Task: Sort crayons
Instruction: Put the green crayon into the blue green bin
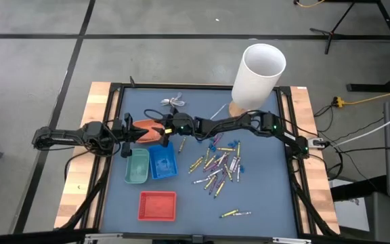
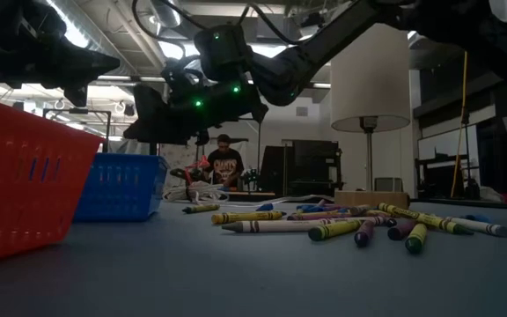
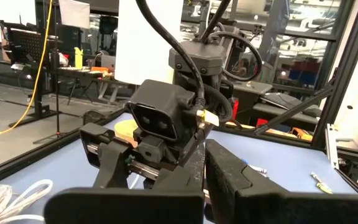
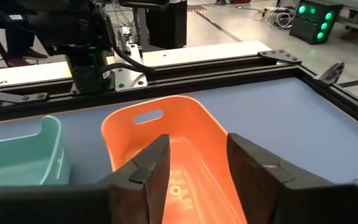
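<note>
I had the right gripper (image 4: 194, 165) over the orange plastic tray (image 4: 166, 134), fingers parted, holding nothing. Left gripper (image 1: 128, 135) waited closed and empty beside it. Most short wax crayons (image 1: 217, 166) lay loose mid-table; I judged sorting barely started.

Smooth, glossy plastic orange tray (image 4: 185, 155). Matt blue surface (image 1: 263, 196) edged by bare wood planks (image 1: 80, 183). Paper-wrapped crayons (image 2: 341, 227).
</note>
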{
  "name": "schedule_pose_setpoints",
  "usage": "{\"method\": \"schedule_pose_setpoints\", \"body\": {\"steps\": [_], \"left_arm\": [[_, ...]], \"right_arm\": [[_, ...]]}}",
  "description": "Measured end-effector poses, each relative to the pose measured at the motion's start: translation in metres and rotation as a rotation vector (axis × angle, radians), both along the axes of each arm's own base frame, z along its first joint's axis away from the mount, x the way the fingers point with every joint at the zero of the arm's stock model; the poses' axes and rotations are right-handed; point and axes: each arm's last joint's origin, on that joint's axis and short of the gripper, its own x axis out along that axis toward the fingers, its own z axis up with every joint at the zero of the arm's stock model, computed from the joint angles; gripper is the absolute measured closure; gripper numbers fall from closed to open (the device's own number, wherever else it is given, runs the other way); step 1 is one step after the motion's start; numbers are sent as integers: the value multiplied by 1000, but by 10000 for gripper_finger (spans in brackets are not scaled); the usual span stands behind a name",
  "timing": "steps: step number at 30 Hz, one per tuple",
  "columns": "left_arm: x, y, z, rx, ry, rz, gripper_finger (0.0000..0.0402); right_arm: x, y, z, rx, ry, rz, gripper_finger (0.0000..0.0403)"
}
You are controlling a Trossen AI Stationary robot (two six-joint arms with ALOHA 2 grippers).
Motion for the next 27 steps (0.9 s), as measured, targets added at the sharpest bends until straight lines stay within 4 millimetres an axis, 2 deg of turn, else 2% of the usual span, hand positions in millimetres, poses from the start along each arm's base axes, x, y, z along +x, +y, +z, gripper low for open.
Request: {"method": "schedule_pose_setpoints", "body": {"steps": [6,11,14,19,23,27], "left_arm": [[0,0,0,-1,0,0,401],[0,-1,3,-2,-37,-34,401],[-1,-1,9,-2,-97,-41,401],[-1,-1,14,-4,-149,-36,401],[2,-1,18,-4,-175,-34,401],[7,-1,19,-2,-183,-25,385]], "right_arm": [[0,0,0,0,4,0,235],[-8,1,14,6,100,1,235],[-19,2,37,-17,183,11,235],[-49,6,89,-77,305,46,235],[-77,17,136,-136,330,84,235],[-108,32,172,-158,366,108,235]]}}
